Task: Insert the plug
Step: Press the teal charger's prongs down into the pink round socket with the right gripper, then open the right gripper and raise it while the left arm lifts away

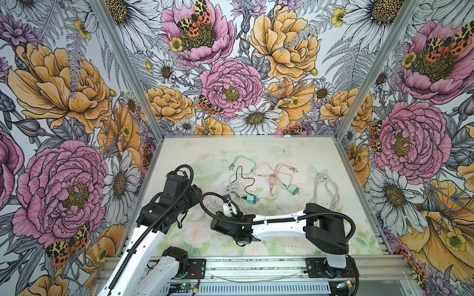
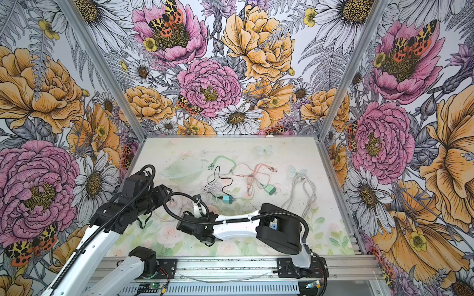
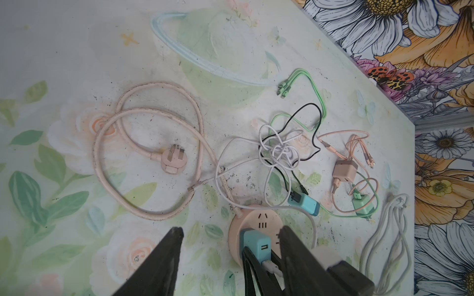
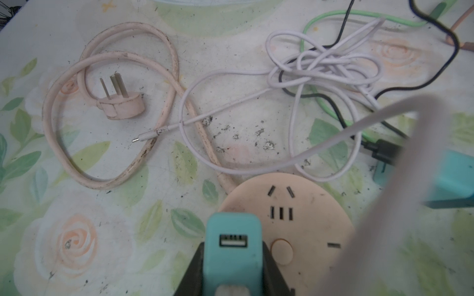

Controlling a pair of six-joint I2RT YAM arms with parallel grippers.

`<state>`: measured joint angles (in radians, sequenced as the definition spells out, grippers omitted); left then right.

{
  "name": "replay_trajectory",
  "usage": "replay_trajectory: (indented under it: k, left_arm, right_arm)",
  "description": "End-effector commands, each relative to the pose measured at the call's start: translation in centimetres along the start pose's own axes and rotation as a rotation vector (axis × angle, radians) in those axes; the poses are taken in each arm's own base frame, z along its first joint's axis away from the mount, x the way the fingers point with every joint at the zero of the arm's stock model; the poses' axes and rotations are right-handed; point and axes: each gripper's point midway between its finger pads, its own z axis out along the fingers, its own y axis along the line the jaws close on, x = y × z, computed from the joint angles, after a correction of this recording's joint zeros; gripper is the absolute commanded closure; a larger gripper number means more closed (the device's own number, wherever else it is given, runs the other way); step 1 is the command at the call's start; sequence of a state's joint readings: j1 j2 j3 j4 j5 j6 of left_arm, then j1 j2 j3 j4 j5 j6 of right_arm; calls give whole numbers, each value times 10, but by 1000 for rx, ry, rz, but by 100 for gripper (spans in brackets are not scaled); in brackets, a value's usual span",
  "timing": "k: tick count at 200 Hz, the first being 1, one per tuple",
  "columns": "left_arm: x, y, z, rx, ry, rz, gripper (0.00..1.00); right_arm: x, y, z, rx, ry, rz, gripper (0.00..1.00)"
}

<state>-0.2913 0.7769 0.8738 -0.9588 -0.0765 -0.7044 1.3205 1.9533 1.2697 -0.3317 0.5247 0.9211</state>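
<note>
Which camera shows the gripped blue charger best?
The right wrist view: the blue charger sits close up, USB port clear. The left wrist view shows it smaller; in both top views the right arm hides it.

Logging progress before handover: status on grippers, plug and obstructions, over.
Left gripper open near round pink power socket. Right gripper shut on teal cube charger, at socket's edge; seating unclear. White cable arcs over socket.

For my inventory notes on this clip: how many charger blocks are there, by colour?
Teal: 2, held teal charger and loose teal charger
Green charger: 1
Pink charger: 1
Total: 4
</note>
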Motion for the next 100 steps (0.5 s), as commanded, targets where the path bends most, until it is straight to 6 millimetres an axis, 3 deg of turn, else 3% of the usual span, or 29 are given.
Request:
replay_trajectory:
  k: [1,13,58,68,100]
  left_arm:
    - [-1,-3,4,22,-3,13,37]
    - [0,-3,4,24,-4,14,37]
    - [-4,-7,0,39,-15,20,35]
    - [-4,-7,0,40,-12,26,35]
    - [-9,-8,-1,30,-28,40,35]
  right_arm:
    - [41,-6,7,-38,153,-26,80]
    - [36,-6,2,-49,144,-29,69]
    - [31,5,-20,-149,170,-81,48]
    - [32,5,-25,-171,181,-92,33]
    - [16,-9,-52,-191,124,-89,31]
